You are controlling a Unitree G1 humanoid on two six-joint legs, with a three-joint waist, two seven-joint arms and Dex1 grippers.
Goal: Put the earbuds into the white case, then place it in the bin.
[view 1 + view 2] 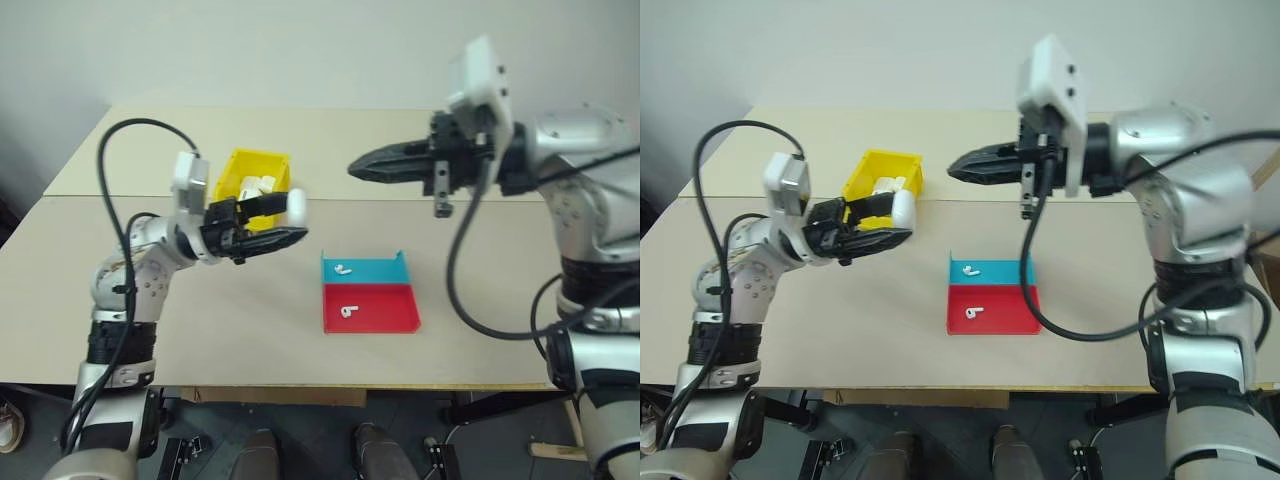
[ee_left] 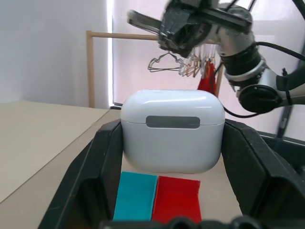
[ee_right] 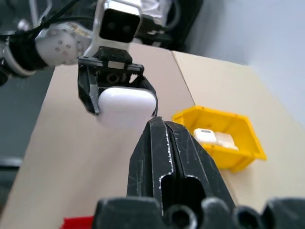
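Left gripper clamps case, lid closed, near bin. Right gripper shut, empty, above tray. Earbuds in tray. Earbuds likely light, slippery: pinch stems.

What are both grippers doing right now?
Left gripper: jaws shut on the white case, lid closed.
Right gripper: jaws shut, holding nothing.
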